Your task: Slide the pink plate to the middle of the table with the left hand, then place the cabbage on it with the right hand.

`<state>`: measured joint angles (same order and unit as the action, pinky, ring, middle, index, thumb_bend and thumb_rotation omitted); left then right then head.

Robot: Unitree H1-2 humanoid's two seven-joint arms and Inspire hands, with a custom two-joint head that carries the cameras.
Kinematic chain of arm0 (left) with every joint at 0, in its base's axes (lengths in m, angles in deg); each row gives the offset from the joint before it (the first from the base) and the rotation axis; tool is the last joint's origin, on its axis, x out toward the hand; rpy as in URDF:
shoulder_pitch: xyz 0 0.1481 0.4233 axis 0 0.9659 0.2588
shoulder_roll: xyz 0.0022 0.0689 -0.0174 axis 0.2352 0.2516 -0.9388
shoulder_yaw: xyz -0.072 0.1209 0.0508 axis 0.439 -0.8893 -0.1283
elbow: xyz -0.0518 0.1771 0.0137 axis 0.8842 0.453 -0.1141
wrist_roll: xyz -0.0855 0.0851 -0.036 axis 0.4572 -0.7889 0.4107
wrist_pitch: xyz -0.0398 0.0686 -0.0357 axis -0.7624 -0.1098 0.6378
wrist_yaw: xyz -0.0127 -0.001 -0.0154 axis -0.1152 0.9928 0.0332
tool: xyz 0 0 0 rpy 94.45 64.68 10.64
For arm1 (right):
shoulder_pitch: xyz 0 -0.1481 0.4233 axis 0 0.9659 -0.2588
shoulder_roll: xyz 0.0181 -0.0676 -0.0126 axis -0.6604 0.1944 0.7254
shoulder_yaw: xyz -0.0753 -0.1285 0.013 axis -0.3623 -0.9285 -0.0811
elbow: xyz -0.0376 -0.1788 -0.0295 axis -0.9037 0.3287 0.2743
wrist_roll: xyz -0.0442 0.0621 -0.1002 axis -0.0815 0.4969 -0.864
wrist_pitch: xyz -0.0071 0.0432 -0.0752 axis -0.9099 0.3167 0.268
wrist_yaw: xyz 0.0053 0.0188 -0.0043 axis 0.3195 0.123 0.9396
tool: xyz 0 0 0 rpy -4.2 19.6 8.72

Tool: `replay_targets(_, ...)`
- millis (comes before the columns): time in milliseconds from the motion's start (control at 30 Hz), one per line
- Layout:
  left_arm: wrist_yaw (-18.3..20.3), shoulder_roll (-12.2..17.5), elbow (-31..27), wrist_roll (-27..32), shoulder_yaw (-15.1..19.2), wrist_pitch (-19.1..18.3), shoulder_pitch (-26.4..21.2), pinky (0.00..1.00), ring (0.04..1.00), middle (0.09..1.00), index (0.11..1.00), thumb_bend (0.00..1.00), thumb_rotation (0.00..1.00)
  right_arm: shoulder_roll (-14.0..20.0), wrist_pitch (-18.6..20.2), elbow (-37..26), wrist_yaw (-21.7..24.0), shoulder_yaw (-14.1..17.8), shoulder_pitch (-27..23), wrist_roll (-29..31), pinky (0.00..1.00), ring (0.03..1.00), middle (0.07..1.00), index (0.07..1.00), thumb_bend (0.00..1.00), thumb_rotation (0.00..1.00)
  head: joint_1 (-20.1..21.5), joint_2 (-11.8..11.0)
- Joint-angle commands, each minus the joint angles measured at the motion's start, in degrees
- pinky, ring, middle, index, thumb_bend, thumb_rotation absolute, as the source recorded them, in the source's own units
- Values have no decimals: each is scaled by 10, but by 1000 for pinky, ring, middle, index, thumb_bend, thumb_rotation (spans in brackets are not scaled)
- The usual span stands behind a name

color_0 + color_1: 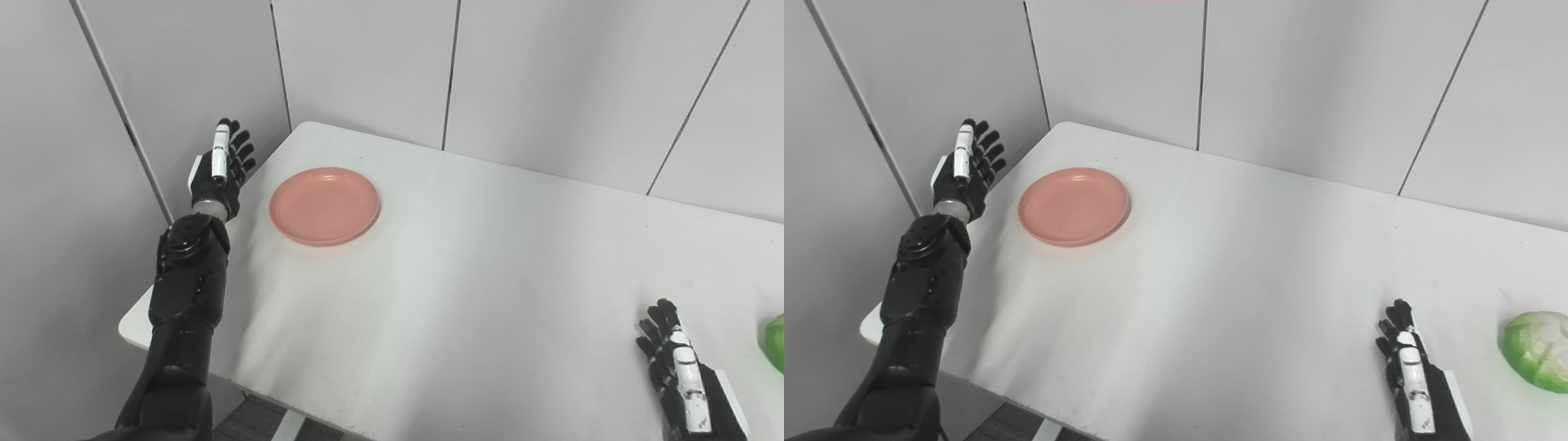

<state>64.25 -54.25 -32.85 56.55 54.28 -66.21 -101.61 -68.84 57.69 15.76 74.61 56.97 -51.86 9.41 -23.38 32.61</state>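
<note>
Plainly: plate at the far left, cabbage at the right edge, both hands empty

Over at the far left part of the white table (465, 294) sits the pink plate (324, 205), round, shallow and bare, lying flat near the table's left edge and not far from its rounded back corner. Just beside it, out past that left edge, the left hand (219, 171) is raised on its black arm, fingers (242, 147) straight and spread, pointing away toward the grey wall panels (367, 61). It holds nothing and does not touch the plate; a strip of table shows between the two.

On the opposite side, low at the right, the right hand (1415, 380) lies over the tabletop with its fingers stretched forward and apart, also holding nothing. Whether its palm rests on the surface or hovers just above cannot be told. The cabbage (1538, 349), pale green with lighter veins, sits on the table just to the right of this hand, with a gap between them; in the left eye view only a green sliver of it shows at the picture's edge.

Plate and cabbage lie well apart, with the wide middle of the table between them
</note>
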Motion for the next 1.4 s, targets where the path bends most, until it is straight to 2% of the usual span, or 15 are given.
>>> replay_targets(0, 6, 27, -3, 6, 2, 23, -30, 977, 946, 939, 924, 397, 1000, -1, 9, -16, -1, 2, -4, 3, 1000, 1000, 1000, 1000, 93, 1000, 2, 1)
replay_targets(200, -2, 25, 25, 2, -2, 24, -32, 959, 939, 928, 915, 393, 1000, 2, 4, -12, 1, 2, -5, 1, 1000, 1000, 1000, 1000, 89, 1000, 3, 3)
replay_targets(500, 1, 9, 49, -1, -16, 45, -24, 899, 904, 902, 891, 369, 1000, 4, -1, -4, 2, 4, -10, 1, 1000, 1000, 1000, 1000, 89, 1000, -1, 2)
replay_targets(800, 10, -3, 80, 1, -28, 67, -12, 927, 914, 905, 888, 394, 1000, 6, 7, -6, 5, 3, -10, 5, 1000, 1000, 1000, 1000, 79, 1000, 3, 6)
replay_targets(1100, 12, -24, 72, -1, -48, 64, -1, 919, 926, 919, 900, 396, 1000, 1, 10, -11, 0, 3, -9, 3, 1000, 1000, 1000, 1000, 86, 1000, 6, 9)
replay_targets(1233, 17, -42, 57, 0, -66, 69, 7, 923, 916, 908, 896, 388, 1000, 0, 13, -13, -3, 2, -9, -1, 1000, 1000, 1000, 1000, 82, 1000, 7, 9)
replay_targets(1367, 17, -58, 43, 3, -77, 58, 11, 916, 914, 900, 887, 386, 1000, -2, 10, -14, -3, 0, -8, -3, 1000, 1000, 1000, 1000, 80, 1000, 12, 12)
